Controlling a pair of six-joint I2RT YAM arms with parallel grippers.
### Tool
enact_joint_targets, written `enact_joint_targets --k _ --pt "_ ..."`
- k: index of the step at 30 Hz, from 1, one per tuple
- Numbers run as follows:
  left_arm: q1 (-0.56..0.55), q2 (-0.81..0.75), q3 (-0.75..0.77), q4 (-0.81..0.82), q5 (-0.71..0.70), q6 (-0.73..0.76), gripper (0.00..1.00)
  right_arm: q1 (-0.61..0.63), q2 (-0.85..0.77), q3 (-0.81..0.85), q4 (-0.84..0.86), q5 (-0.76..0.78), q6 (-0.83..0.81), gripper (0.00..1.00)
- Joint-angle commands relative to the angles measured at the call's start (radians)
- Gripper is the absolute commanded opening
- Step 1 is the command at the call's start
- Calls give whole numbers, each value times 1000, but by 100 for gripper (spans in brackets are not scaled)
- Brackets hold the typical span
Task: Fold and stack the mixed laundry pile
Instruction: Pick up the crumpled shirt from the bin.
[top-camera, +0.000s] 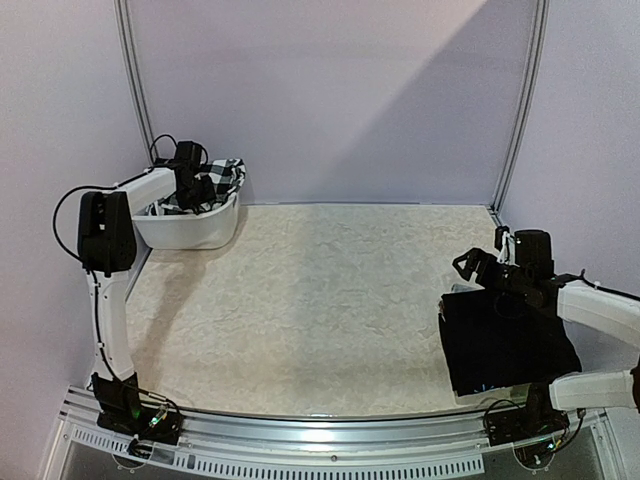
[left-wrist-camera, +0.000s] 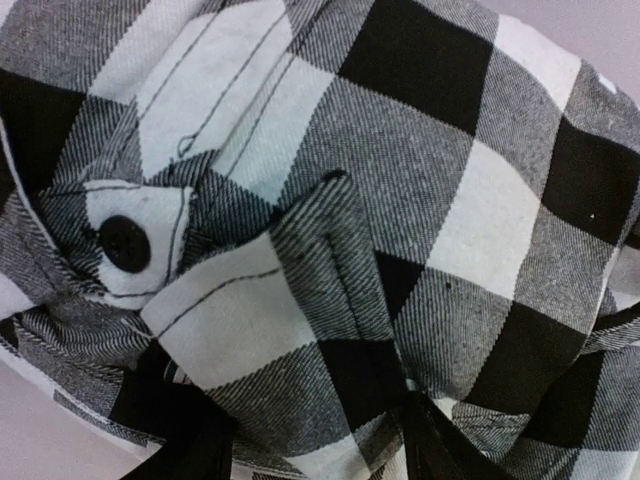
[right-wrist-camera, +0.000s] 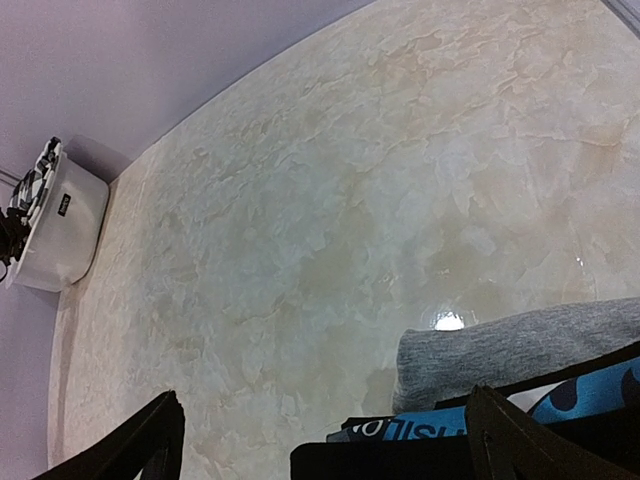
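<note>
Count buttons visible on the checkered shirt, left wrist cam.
1: black button on a white patch, left of frame on the checkered shirt. Folds may hide more.

Worktop (top-camera: 320, 300): pale cream surface, marbled and crinkled in pattern, slightly glossy, small bright light spot reflected toward right side. Silver rail (top-camera: 330, 440) runs along near edge. White plastic basket (top-camera: 190, 232) stands on far left corner, just beside walls. Stack of folded garments (top-camera: 505, 345) lies at near right, well apart from basket. Top layer black. Grey piece (right-wrist-camera: 520, 350) and blue piece (right-wrist-camera: 590, 395) show lower in stack, grey fold resting on surface.
</note>
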Motion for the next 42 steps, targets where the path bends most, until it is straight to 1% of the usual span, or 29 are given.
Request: enact_joint_targets --k 1,3,4,7,10,11,13,18,23,28,31,34,37,38,40,42 --pt "10 29 39 58 49 -5 57 7 16 36 -13 9 -15 99" --pt "10 41 53 69 57 -1 54 6 21 39 -13 11 -16 99" --pt "10 45 58 79 63 2 51 6 25 39 -13 11 -17 99" --pt "8 46 66 106 72 4 35 6 35 44 -13 9 -16 99" --pt "7 31 66 123 83 4 1 6 46 48 -13 7 -17 99" --pt "2 17 61 124 83 3 0 6 50 49 -13 6 -17 99" --pt "-10 -20 37 128 73 10 0 6 54 54 -13 4 -18 99" --pt "-65 -176 -24 126 28 44 0 9 54 60 -13 -5 -16 99" --pt "-131 -361 -25 76 27 62 0 13 50 64 -13 -31 -20 99" --pt "-227 -551 -21 54 42 100 0 15 7 64 -13 -55 -37 99" --pt "-270 -626 2 57 127 95 0 15 -24 62 -13 -76 -38 99" --pt "-302 -672 47 37 222 66 0 17 -64 59 -13 -95 -36 99" --pt "-342 -711 60 45 324 40 0 17 -110 56 -33 -112 -33 99" --pt "-359 -719 58 47 365 34 4 17 -123 54 -43 -116 -32 99" --pt "-378 -725 47 17 377 11 18 18 -159 51 -57 -120 -26 99" --pt "-390 -722 25 -20 385 0 23 18 -189 43 -60 -125 -22 99"
